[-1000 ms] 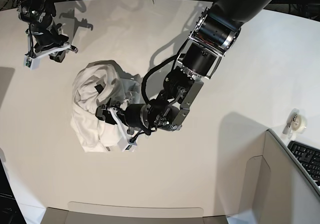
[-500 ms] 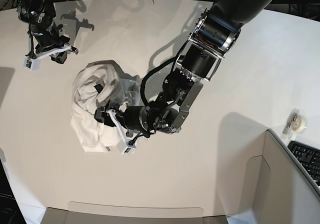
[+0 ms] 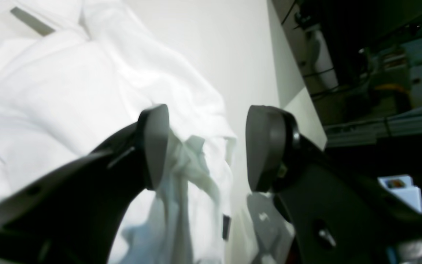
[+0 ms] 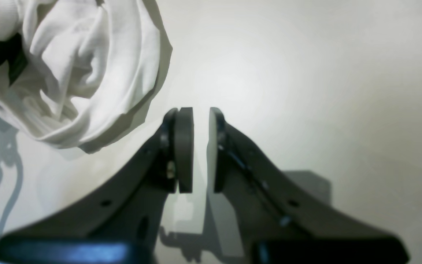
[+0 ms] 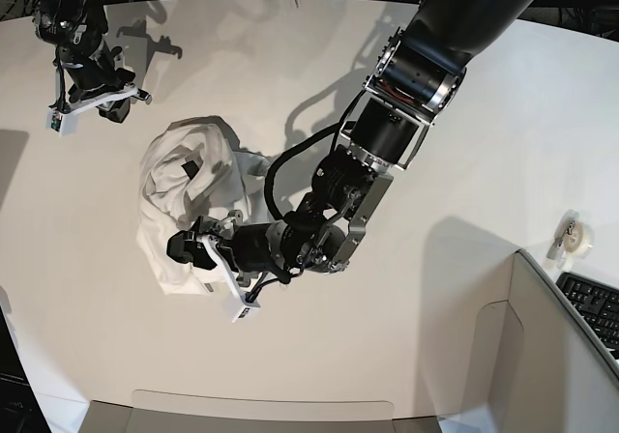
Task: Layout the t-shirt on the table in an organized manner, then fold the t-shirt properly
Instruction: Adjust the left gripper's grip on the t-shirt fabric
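**Base view: crumpled t-shirt, left gripper spread over its edge**

Base view shows the t-shirt (image 5: 184, 196) lying in a rumpled white heap on the left half of the table (image 5: 290, 66), its plain side outward and a small dark neck label (image 5: 191, 170) showing in the folds. The left gripper (image 5: 198, 259) reaches in from the right, over the lower edge of the heap. From the left wrist camera its two fingers stand wide apart, with a bunched fold of the t-shirt (image 3: 68, 91) seen between them; nothing is clamped, and whether the pads touch the cloth cannot be told. A small dark tag (image 3: 226, 226) shows on the cloth near the table surface.

The right gripper (image 5: 92, 104) hovers near the far left corner of the table, apart from the shirt. In the right wrist view its fingers (image 4: 184, 146) are nearly together with a narrow gap and nothing held; the t-shirt (image 4: 68, 73) lies beyond them to the upper left.
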Action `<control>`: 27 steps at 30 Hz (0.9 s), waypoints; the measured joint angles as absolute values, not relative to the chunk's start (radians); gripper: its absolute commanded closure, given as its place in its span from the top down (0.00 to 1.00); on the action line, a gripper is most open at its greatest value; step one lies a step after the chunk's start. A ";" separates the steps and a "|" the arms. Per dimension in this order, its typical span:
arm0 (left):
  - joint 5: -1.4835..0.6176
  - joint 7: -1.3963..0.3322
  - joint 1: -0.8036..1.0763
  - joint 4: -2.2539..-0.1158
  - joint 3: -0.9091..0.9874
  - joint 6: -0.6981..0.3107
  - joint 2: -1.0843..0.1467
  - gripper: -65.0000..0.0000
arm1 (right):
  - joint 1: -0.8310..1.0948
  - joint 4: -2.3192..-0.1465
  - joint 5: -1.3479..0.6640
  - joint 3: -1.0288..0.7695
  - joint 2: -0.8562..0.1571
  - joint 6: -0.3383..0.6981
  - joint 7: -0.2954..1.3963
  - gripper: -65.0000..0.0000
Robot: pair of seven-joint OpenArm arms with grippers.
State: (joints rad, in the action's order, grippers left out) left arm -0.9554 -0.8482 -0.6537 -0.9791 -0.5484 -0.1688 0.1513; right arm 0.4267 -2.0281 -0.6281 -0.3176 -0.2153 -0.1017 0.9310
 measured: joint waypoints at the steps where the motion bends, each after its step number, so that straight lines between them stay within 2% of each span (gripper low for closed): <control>1: -0.956 -0.829 -0.655 -0.943 -0.566 -0.166 0.150 0.51 | 0.426 -2.028 -0.628 -0.317 -0.215 -0.102 0.931 0.13; 6: -0.955 -0.773 -0.640 -0.883 -0.677 -0.161 0.142 0.51 | 0.425 -2.028 -0.629 -0.317 -0.215 -0.102 0.931 0.13; 12: -0.965 -0.759 -0.640 -0.886 -0.674 -0.163 0.148 0.51 | 0.424 -2.028 -0.628 -0.317 -0.215 -0.102 0.931 0.13; 18: -1.061 -0.763 -0.649 -0.886 -0.675 -0.163 0.145 0.51 | 0.424 -2.028 -0.628 -0.317 -0.215 -0.102 0.931 0.13; 27: -1.061 -0.758 -0.647 -0.887 -0.677 -0.160 0.145 0.51 | 0.424 -2.028 -0.628 -0.317 -0.215 -0.102 0.931 0.13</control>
